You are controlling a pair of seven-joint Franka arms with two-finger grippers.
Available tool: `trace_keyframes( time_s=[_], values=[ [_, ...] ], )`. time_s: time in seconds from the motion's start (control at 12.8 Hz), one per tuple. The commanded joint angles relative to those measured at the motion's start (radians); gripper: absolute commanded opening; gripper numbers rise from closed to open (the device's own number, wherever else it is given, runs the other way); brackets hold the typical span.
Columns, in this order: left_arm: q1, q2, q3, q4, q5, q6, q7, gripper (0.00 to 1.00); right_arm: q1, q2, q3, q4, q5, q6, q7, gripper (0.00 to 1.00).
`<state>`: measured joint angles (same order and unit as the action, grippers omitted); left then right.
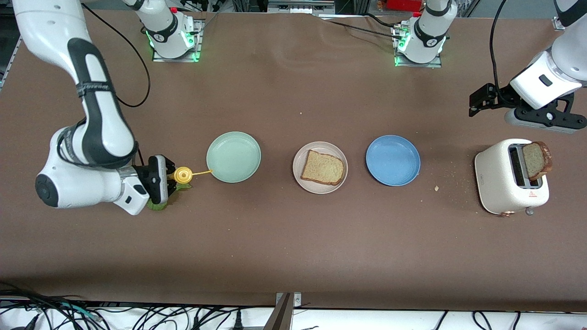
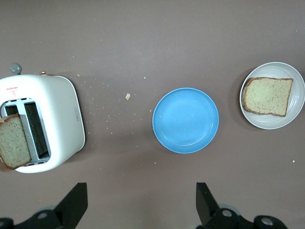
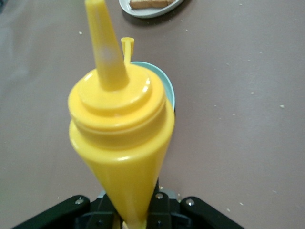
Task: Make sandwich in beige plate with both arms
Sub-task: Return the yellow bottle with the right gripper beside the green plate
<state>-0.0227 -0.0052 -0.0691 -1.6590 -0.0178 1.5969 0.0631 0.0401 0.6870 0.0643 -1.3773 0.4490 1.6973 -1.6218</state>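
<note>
In the front view, my right gripper [image 1: 170, 179] is held well above the table near the right arm's end, clenched on a yellow bottle [image 1: 184, 175] whose thin nozzle reaches toward the green plate [image 1: 233, 156]. A lettuce leaf [image 1: 158, 204] peeks out beneath that gripper. The beige plate [image 1: 320, 167] sits mid-table between the green plate and the blue plate [image 1: 393, 160], and it carries one bread slice [image 1: 323, 167]. Toward the left arm's end stands the toaster [image 1: 510, 176] with a second slice [image 1: 536, 159] poking up out of a slot. My left gripper [image 1: 479, 100] hangs in the air over the table just beside the toaster.

In the left wrist view, my fingers [image 2: 74, 202] are spread wide apart with nothing between them. Below lie the toaster [image 2: 62, 119] with its slice [image 2: 14, 147], the blue plate [image 2: 185, 120], and the beige plate [image 2: 295, 81] with bread [image 2: 268, 96]. Crumbs [image 2: 127, 96] dot the table between toaster and blue plate.

In the right wrist view, the bottle [image 3: 121, 143] fills the frame, its narrow base pinched at my gripper [image 3: 131, 217]. Past it show the green plate's edge [image 3: 167, 90] and the beige plate's rim [image 3: 143, 11].
</note>
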Motion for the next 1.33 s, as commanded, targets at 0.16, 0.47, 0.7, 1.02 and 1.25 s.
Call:
trace_keyframes(
  time_s=[0.16, 0.47, 0.7, 1.02, 1.25],
  values=[
    [-0.002, 0.004, 0.003, 0.002, -0.016, 0.003, 0.004, 1.0, -0.046, 0.06, 0.017, -0.063, 0.141, 0.004, -0.159, 0.0],
    [-0.002, 0.019, 0.003, 0.019, -0.016, 0.005, 0.004, 1.0, -0.074, 0.078, 0.017, -0.203, 0.278, 0.09, -0.373, 0.0],
    [0.0, 0.021, 0.003, 0.019, -0.016, 0.005, 0.006, 1.0, -0.075, 0.089, 0.017, -0.253, 0.316, 0.145, -0.443, 0.0],
    [0.0, 0.021, 0.003, 0.019, -0.014, 0.005, 0.006, 1.0, -0.081, 0.091, 0.015, -0.256, 0.315, 0.15, -0.443, 0.16],
    [0.0, 0.021, 0.003, 0.019, -0.016, 0.005, 0.006, 1.0, -0.082, 0.08, 0.011, -0.244, 0.304, 0.157, -0.449, 1.0]
  ],
)
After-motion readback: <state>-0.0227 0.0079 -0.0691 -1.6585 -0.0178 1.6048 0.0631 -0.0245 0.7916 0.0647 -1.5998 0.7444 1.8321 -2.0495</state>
